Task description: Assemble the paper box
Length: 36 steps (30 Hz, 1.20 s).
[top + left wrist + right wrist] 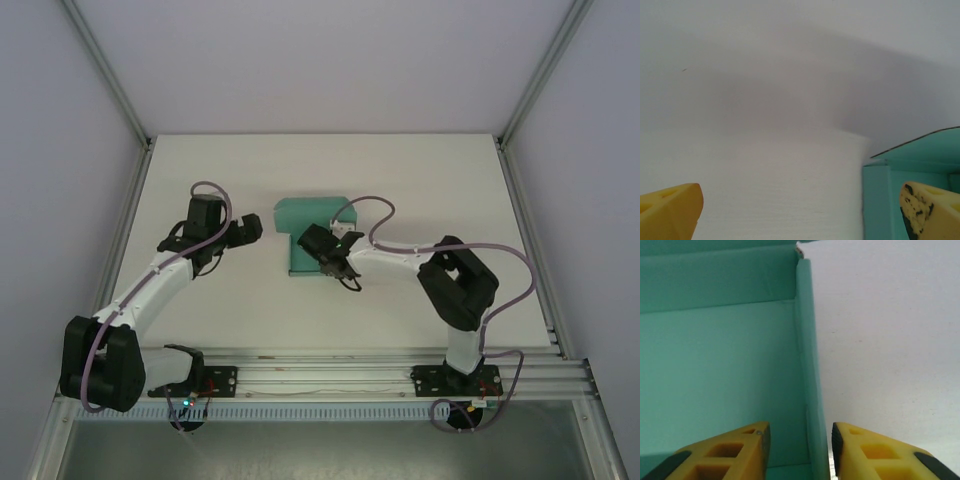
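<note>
On table (450, 180), right end effector (800, 427) parted astride paper box (715, 365) wall, left end effector (801, 192) released beside it

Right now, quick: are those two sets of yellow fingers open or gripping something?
Left fingers: wide open, holding nothing.
Right fingers: partly open, astride a side wall of the paper box, not pinching it.

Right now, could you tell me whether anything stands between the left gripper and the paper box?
Nothing visible does. The left gripper, jaws open, hangs just left of the paper box, with bare table between them. In the left wrist view, the box's wall stands right beside one fingertip.
</note>
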Each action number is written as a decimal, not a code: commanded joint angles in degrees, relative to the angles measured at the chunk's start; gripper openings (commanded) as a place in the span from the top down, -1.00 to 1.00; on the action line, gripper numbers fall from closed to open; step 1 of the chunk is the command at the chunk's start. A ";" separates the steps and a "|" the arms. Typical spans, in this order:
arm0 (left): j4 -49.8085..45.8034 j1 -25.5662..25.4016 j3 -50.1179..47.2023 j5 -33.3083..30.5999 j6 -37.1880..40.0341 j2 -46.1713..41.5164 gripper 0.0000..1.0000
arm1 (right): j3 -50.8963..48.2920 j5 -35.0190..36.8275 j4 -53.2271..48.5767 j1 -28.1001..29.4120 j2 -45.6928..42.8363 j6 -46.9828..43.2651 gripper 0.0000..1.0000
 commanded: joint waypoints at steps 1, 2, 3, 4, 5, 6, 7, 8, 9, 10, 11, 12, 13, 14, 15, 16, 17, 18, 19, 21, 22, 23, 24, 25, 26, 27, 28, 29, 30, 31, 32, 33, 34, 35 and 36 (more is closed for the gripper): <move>6.19 0.19 -0.89 8.72 5.37 -0.08 -0.99 | -1.25 7.91 -1.60 -0.15 -5.13 1.01 0.17; 7.35 0.14 -1.04 10.76 6.88 -0.03 -1.00 | -1.75 10.17 -1.36 -0.16 -6.40 -0.43 0.07; 8.04 0.09 -1.07 12.38 8.35 0.08 -1.00 | -2.28 11.95 -1.27 -0.10 -7.84 -2.19 -0.11; 8.28 -0.06 -0.57 14.24 10.69 0.38 -1.00 | -2.78 12.95 -0.52 -0.11 -9.58 -5.52 -0.32; 8.45 -0.24 0.06 15.83 12.86 0.69 -0.99 | -3.15 13.03 0.54 -0.24 -11.06 -9.69 -0.49; 8.63 -0.39 0.69 17.03 14.80 1.07 -1.00 | -3.29 12.60 1.40 -0.40 -12.41 -14.01 -0.72; 8.48 -0.65 1.52 18.67 17.47 1.62 -1.00 | -3.29 13.07 2.24 -0.63 -13.91 -18.51 -0.97; 8.04 -0.83 2.38 19.70 19.60 2.29 -1.00 | -3.60 14.11 3.75 -0.76 -15.23 -22.15 -1.00; 7.39 -1.09 3.30 20.19 21.21 3.12 -1.00 | -4.25 13.98 5.83 -1.07 -16.56 -26.54 -1.00; 5.86 -1.35 4.61 20.49 23.05 4.33 -1.00 | -5.03 12.72 8.47 -1.69 -17.98 -31.91 -1.00; 4.53 -1.56 5.86 20.85 24.57 5.45 -0.99 | -5.79 11.31 11.25 -2.54 -19.08 -35.75 -1.00; 3.71 -1.66 6.93 21.38 25.83 6.55 -1.00 | -6.35 8.56 13.36 -3.99 -20.09 -39.12 -1.00; 2.78 -1.75 8.13 22.12 27.32 7.94 -1.00 | -5.93 4.27 14.41 -6.05 -20.64 -42.11 -1.00; 1.51 -2.00 9.56 22.03 28.26 9.19 -1.00 | -5.57 -0.20 14.89 -8.06 -20.85 -44.25 -1.00; -0.07 -2.15 11.23 21.92 29.23 10.60 -1.00 | -4.70 -4.05 15.41 -10.21 -20.62 -45.93 -1.00; -1.32 -2.34 12.69 21.90 30.19 11.80 -1.00 | -3.70 -7.43 15.71 -11.90 -20.04 -47.53 -1.00; -2.08 -2.37 13.94 21.86 31.12 12.91 -0.99 | -2.65 -11.90 15.03 -13.48 -19.36 -50.67 -1.00; -2.90 -2.33 15.16 21.99 32.08 14.10 -1.00 | -1.54 -14.47 14.60 -14.67 -18.42 -53.37 -1.00; -3.49 -2.40 16.26 21.74 32.62 15.21 -1.00 | -0.29 -15.93 13.73 -15.40 -17.43 -55.60 -1.00; -6.81 -2.56 19.22 20.93 33.60 17.79 -1.00 | 1.95 -20.00 11.21 -16.46 -15.68 -60.88 -1.00; -7.80 -2.66 20.06 22.01 34.57 18.73 -0.99 | 2.85 -21.34 10.18 -16.76 -14.88 -62.94 -1.00; -8.09 -2.74 20.45 22.88 35.54 19.43 -0.99 | 3.69 -21.93 9.68 -17.02 -14.20 -63.96 -0.99; -8.47 -2.99 20.83 23.39 36.62 19.93 -0.98 | 4.91 -22.43 8.50 -17.25 -13.25 -64.97 -0.95; -8.77 -3.23 21.11 23.76 37.52 20.26 -0.94 | 5.91 -22.93 7.43 -17.45 -12.42 -65.52 -0.90; -9.10 -3.39 21.34 24.09 38.31 20.55 -0.91 | 6.88 -23.07 6.70 -17.66 -11.54 -65.67 -0.87; -9.61 -3.64 21.72 23.94 39.09 20.82 -0.86 | 7.88 -23.59 5.63 -17.92 -10.53 -66.08 -0.84; -10.11 -3.69 22.14 23.57 39.78 21.13 -0.80 | 8.74 -23.88 4.84 -18.14 -9.65 -66.21 -0.82; -10.64 -3.88 22.62 23.12 40.34 21.48 -0.74 | 9.51 -23.98 4.18 -18.36 -8.93 -66.14 -0.78; -11.44 -4.05 23.36 22.67 40.89 22.08 -0.73 | 10.25 -24.38 3.23 -18.51 -8.09 -66.24 -0.74; -11.99 -4.20 23.94 22.45 41.34 22.68 -0.71 | 10.66 -24.84 2.80 -18.67 -7.57 -66.46 -0.72; -12.56 -4.21 24.68 22.20 41.63 23.38 -0.65 | 10.87 -25.05 2.74 -18.86 -7.11 -66.47 -0.65; -13.01 -4.30 25.39 22.19 41.79 24.16 -0.60 | 11.24 -25.66 2.54 -18.96 -6.64 -66.87 -0.55; -13.44 -4.32 26.00 22.19 41.97 24.79 -0.57 | 11.40 -25.78 2.43 -19.06 -6.23 -67.08 -0.51; -13.79 -4.37 26.43 22.15 41.87 25.32 -0.52 | 11.77 -25.57 2.38 -19.16 -5.89 -67.08 -0.42; -13.74 -4.46 26.83 22.18 41.82 25.73 -0.48 | 12.33 -25.80 1.78 -19.43 -5.37 -67.20 -0.32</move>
